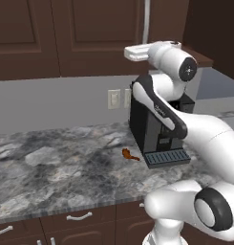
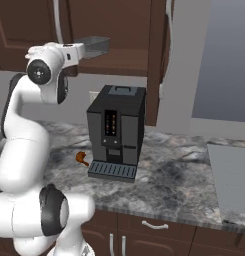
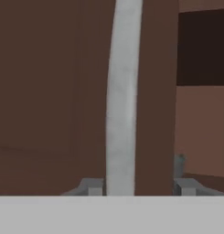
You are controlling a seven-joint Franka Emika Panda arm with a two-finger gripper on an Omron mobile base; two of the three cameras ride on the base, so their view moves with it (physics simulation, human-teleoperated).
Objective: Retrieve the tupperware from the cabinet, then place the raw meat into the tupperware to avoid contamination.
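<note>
While the gripper (image 2: 89, 48) sits up at wall-cabinet height, at the left of the right base view, we read its jaws as open and empty, not holding the tupperware (image 2: 98, 46). The grey box stands in the open cabinet, behind the hand, level, long axis roughly in line with the hand. It sits on the cabinet's bottom shelf, so we judge it resting, not carried. Around the box is the cabinet (image 2: 124, 25), dark brown, and one door looks swung out edge-on further right. In the hand view a long silver bar handle (image 3: 122, 100) runs up between the fingertips, some way ahead and not gripped. The relation that matters is vertical. The raw meat (image 2: 82, 158) lies well below the gripper on the counter (image 2: 184, 185), almost straight under the hand in this view. It is just left of the coffee machine (image 2: 116, 130), near the drip tray but apart from it. So we'd say the box has to come down and land on bare stone left of or in front of the meat, clear of the machine. The meat is tiny next to the box, so picking it will need a narrow, low approach.
</note>
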